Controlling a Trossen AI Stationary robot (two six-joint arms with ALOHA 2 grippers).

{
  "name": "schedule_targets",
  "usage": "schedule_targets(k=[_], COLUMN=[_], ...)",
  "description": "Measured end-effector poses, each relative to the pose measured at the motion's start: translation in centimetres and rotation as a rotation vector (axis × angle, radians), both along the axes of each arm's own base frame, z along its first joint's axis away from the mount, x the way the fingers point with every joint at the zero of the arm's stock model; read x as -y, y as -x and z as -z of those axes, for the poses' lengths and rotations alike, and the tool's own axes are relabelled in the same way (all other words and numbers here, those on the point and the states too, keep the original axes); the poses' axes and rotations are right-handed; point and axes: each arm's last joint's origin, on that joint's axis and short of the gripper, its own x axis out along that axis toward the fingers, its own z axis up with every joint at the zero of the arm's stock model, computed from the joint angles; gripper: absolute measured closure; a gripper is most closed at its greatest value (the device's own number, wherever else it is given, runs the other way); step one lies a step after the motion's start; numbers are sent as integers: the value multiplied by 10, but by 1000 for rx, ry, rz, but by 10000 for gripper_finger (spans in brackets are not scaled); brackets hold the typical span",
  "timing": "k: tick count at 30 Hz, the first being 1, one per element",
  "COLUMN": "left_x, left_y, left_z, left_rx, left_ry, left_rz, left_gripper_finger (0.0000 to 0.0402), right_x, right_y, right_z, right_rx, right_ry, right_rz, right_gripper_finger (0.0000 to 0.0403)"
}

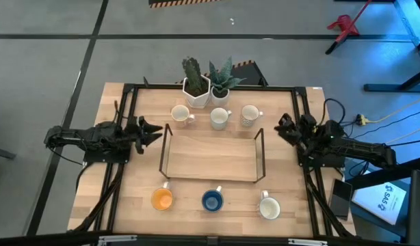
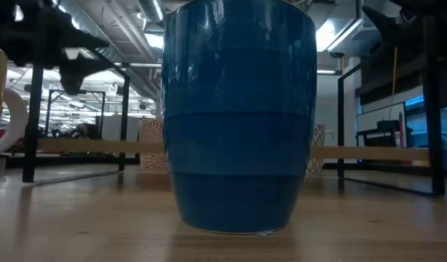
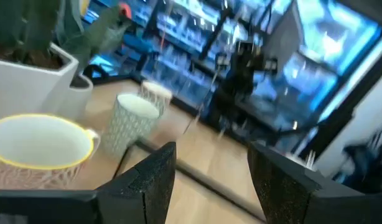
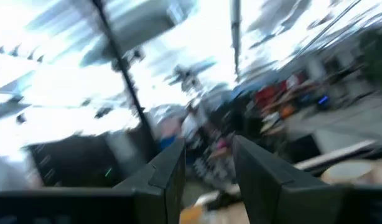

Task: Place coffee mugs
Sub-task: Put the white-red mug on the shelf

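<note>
Hovering with fingers spread, the left pincer is facing a white mug; the right pincer, part open, is moving beside the rack.

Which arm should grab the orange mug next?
Left, probably. The orange mug sits at the table's near left corner, on the left gripper's side. The right gripper is beside the right end of the rack, so it would have to cross over.
</note>
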Motion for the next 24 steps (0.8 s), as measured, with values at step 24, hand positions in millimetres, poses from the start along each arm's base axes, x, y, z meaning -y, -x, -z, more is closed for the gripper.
schedule_targets(k=[24], left_x=[1], left_y=[12], left_z=[-42], left_rx=[474], left_ry=[91], left_rz=[72], left_gripper_finger=[208], right_x=[7], right_y=[-5], right_z=[12], right_rx=[-113], right_ry=[-80], right_rz=[211], right_gripper_finger=[278])
